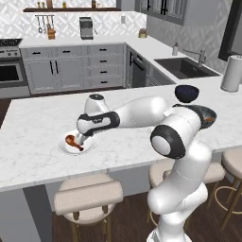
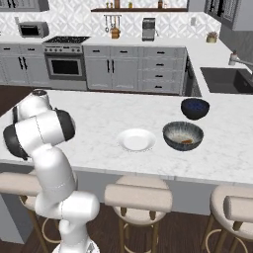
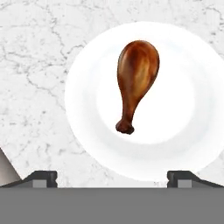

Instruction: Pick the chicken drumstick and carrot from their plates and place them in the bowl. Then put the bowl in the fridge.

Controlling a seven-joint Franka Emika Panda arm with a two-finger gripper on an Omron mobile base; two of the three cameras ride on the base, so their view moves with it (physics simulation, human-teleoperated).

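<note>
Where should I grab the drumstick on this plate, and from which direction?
Grip the chicken drumstick across its thick meaty end, coming straight down from above. It lies flat on the white plate with nothing beside it; the bulb gives the open end effector more to close on than the thin bone.

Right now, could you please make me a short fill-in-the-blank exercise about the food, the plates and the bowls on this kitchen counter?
1. The chicken drumstick lies on a white ____.
2. The gripper above it is ____.
3. The orange carrot already lies inside the grey ____.
4. The other plate, beside the bowl, is ____.

Missing words: plate; open; bowl; empty
</note>
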